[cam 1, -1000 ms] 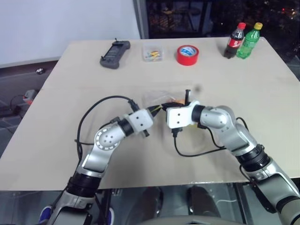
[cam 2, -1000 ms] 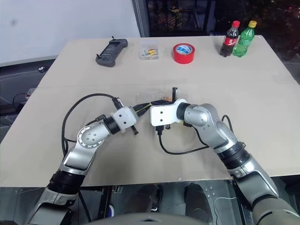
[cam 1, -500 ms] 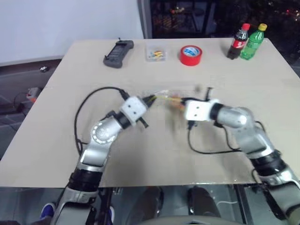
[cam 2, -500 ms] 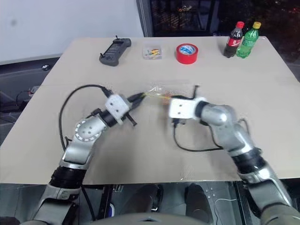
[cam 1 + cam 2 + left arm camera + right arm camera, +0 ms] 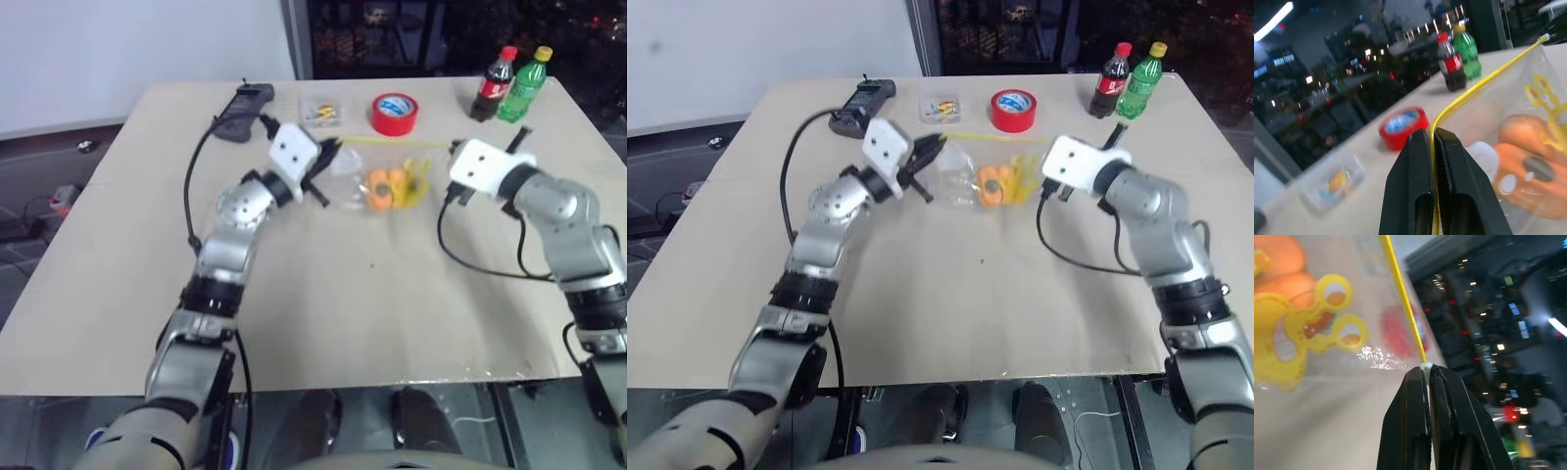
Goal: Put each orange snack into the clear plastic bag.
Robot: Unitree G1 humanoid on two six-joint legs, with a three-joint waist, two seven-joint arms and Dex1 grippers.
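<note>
The clear plastic bag (image 5: 377,171) hangs above the table, stretched between both grippers by its yellow seal strip (image 5: 392,141). Two orange snacks (image 5: 384,188) sit inside it, next to the yellow print; in the left wrist view the snacks (image 5: 1528,171) show through the film. My left gripper (image 5: 1432,132) is shut on the strip at the bag's left end. At the strip's right end, by the small white slider, my right gripper (image 5: 1425,368) is shut on it too.
Along the table's far edge stand a black controller (image 5: 240,103), a small clear box (image 5: 320,110), a red tape roll (image 5: 394,114), a cola bottle (image 5: 492,84) and a green bottle (image 5: 522,84). Black cables trail from both wrists over the tan table (image 5: 323,304).
Both grippers rose and moved apart, the right one far to the right. The bag came up off the table and now hangs taut between them with the snacks inside.
</note>
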